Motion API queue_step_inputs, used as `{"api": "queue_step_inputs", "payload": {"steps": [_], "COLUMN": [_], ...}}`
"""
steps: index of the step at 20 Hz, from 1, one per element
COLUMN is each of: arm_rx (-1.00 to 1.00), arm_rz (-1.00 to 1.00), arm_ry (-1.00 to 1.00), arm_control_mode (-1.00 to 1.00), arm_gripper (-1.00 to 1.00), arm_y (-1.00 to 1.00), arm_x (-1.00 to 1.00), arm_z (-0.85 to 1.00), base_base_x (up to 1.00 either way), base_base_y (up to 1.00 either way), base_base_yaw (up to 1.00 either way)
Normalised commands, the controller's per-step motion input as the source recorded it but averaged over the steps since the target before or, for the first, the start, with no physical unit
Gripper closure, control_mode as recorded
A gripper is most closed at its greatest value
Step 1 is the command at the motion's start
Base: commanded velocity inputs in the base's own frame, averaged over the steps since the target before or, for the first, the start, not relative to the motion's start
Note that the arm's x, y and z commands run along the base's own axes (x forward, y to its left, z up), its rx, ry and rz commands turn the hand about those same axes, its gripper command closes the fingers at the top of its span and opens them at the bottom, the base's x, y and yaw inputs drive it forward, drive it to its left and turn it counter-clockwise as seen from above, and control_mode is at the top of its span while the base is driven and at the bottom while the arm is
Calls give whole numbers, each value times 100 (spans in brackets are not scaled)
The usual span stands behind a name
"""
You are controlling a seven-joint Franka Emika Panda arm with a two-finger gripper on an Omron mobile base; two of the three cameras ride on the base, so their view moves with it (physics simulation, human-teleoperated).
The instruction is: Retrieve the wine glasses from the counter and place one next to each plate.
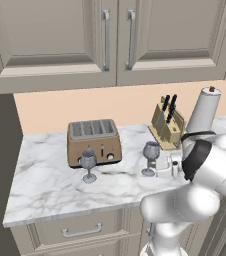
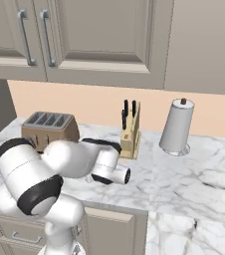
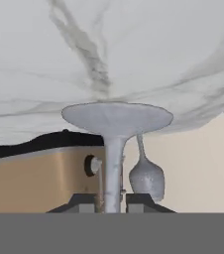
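Partly hidden fingers (image 3: 112, 201) pinch wine glass (image 3: 115, 149) stem; bowl cropped.

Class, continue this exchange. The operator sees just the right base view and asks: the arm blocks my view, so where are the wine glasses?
Observer: One stands on the counter, one is held just above it: the first glass before the toaster, the second glass nearer the knife block.
Operator: Which one is the gripper at?
Observer: The gripper has closed on the second glass's stem.
Operator: Lifted yet?
Observer: Yes, its foot is just above the marble.
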Motion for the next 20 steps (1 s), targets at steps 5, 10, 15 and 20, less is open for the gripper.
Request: {"api": "queue_step_inputs", "payload": {"steps": [5,10,15,20], "arm_rx": [3,1,0,0], "arm_rz": [0,0,-2,-5], "arm_ry": [-1,-8,0,0], "arm_control_mode": [-100,-100,-100,-100], "arm_gripper": [100,100,100,100], "arm_y": [2,0,0,-10], "arm_x": [-15,-61,-81,-99], "arm_z": [96,100,95,74], "base_base_x": [0,0,0,0], "base_base_y": [0,0,0,0], "base_base_yaw": [0,0,0,0]}}
